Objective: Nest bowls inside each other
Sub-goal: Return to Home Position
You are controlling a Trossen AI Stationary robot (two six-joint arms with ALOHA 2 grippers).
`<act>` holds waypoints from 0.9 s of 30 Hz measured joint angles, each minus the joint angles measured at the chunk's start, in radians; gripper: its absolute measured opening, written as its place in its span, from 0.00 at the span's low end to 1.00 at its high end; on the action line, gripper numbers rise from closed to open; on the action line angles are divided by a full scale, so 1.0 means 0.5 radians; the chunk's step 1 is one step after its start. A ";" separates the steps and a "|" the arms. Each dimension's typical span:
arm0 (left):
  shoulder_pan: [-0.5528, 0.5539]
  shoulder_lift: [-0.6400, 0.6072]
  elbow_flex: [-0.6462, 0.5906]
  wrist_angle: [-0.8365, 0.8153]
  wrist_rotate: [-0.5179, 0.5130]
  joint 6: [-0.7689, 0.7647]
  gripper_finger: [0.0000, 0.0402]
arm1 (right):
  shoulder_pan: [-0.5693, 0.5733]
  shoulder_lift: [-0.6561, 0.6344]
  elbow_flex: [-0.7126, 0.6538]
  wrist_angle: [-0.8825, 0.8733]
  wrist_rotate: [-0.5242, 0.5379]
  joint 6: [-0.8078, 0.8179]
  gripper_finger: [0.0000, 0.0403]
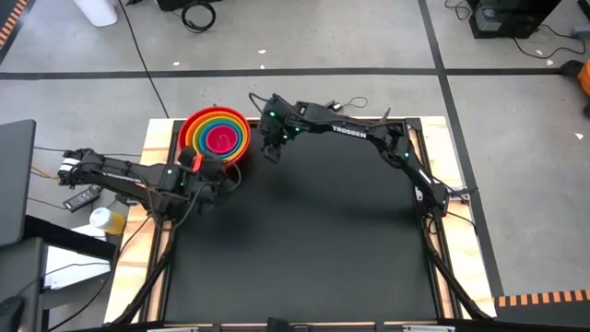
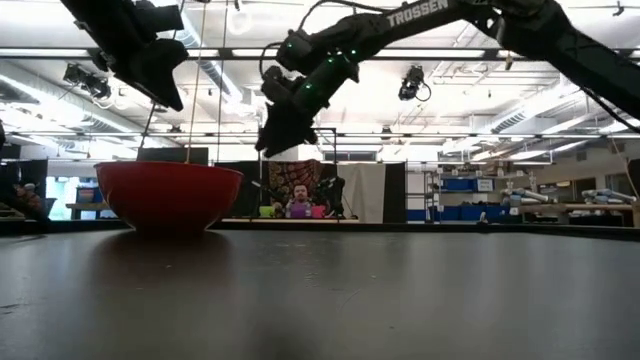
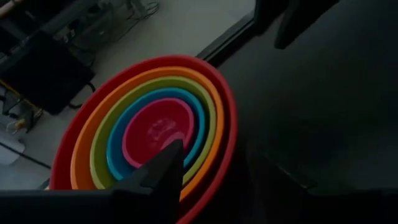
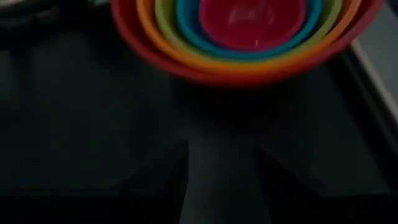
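the bowls (image 1: 218, 136) sit fully nested at eleven o'clock on the table (image 1: 304, 249), so stacking looks done. left gripper (image 1: 224, 178) at their six o'clock and right gripper (image 1: 272, 148) at three gape empty; only retreat seems left.

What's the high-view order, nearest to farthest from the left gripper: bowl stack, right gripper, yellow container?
1. Bowl stack, right beside the left gripper.
2. Right gripper, right of the stack.
3. Yellow container, off the table's left edge.

5 nested bowls (image 1: 217, 136): 1 red (image 3: 161, 60), 1 orange (image 3: 158, 70), 1 green (image 3: 158, 81), 1 blue (image 3: 158, 93), 1 pink (image 3: 155, 127).
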 joint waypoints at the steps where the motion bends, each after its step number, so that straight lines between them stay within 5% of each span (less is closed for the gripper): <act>1: -0.010 0.000 0.000 0.006 -0.003 0.015 0.45 | 0.004 -0.030 -0.052 -0.005 -0.003 -0.008 0.46; 10: -0.029 0.002 0.000 0.281 -0.014 0.232 0.45 | 0.121 -0.700 -1.090 0.458 0.002 0.027 0.43; 15: -0.002 0.005 -0.105 0.965 0.026 0.652 0.45 | 0.175 -1.233 -1.858 1.086 0.090 0.157 0.43; 23: 0.162 0.179 -0.373 2.337 0.861 1.435 0.45 | 0.295 -1.884 -2.759 1.744 0.125 0.313 0.43; 27: 0.203 0.355 -0.488 2.958 1.207 1.631 0.45 | 0.419 -2.116 -3.130 2.125 0.311 0.409 0.43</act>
